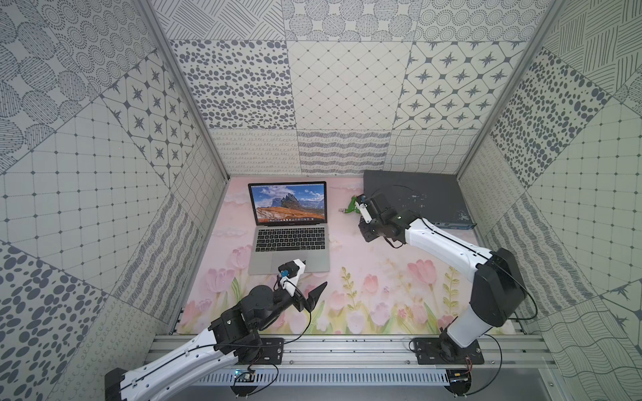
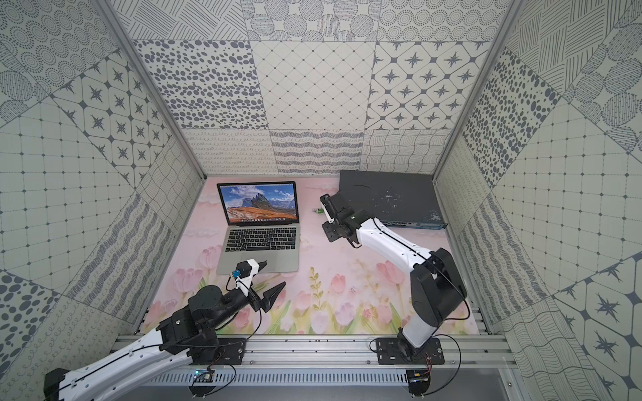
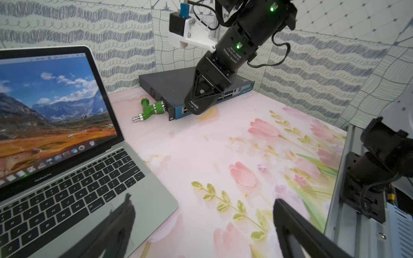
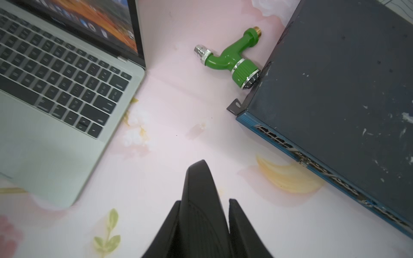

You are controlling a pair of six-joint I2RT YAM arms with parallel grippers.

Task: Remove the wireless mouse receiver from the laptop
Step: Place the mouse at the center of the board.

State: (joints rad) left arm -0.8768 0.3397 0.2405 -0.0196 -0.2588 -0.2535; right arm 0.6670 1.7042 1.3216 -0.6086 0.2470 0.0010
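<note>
Two grippers noted: left gripper [image 1: 310,277] spread wide at the lower-right corner of the laptop [image 1: 290,239], the nearer arm; right gripper [image 4: 204,201], farther right, pinches a black oval object [image 4: 197,178]. The wireless mouse receiver is not discernible; the right edge appears bare.
</note>
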